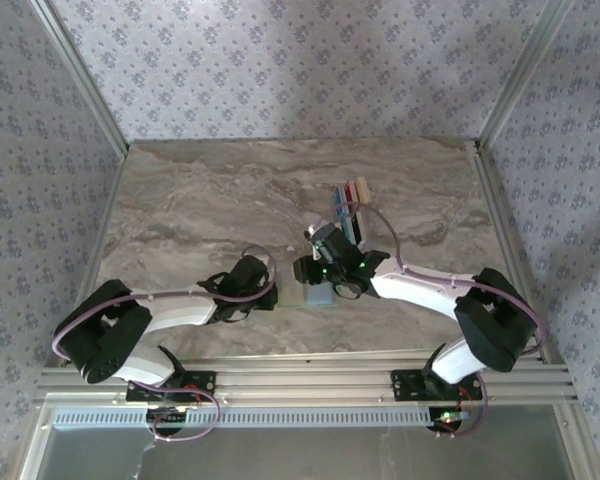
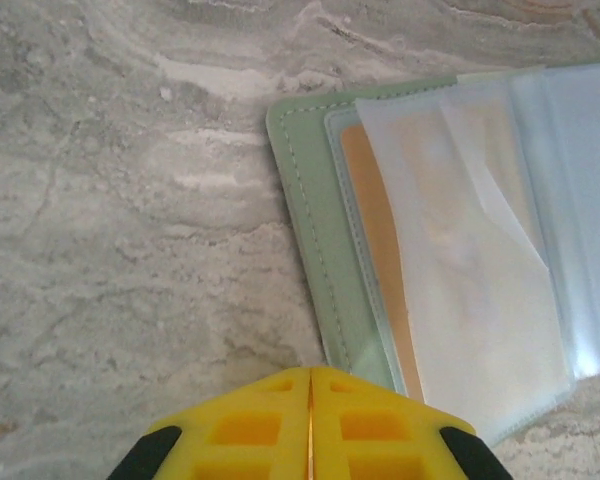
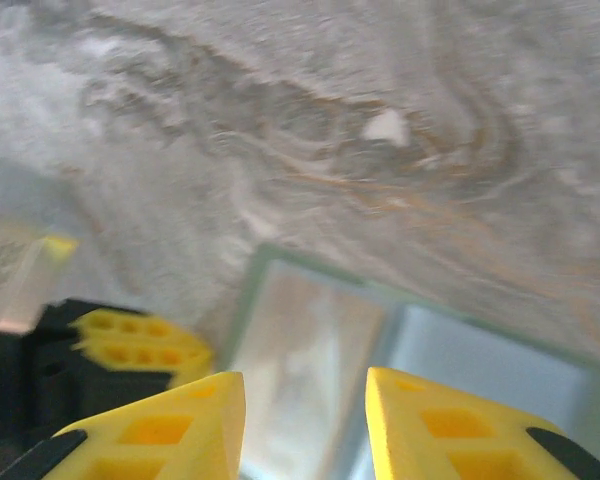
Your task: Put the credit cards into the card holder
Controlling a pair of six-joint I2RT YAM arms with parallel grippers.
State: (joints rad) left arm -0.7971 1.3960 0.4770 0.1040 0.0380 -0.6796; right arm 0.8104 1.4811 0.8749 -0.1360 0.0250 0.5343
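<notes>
The right claw (image 3: 305, 400), jaws partly spread and empty above the card holder (image 2: 315, 200), is nearer the credit cards (image 1: 350, 200) just beyond it, while the left claw (image 2: 310, 385), closed on nothing, sits at the holder's corner.

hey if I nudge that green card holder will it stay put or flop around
The card holder is probably floppy: its clear sleeves look thin and one lifts. Lying flat on the smooth tabletop, it would likely slide, not tip, when pushed.

Marble-look table (image 1: 210, 200) at centre of frame, grey w/ tan veins. Floral-print walls (image 1: 280, 60) top, left & right. Alu rails (image 1: 300, 375) across the bottom. Even, soft light.
</notes>
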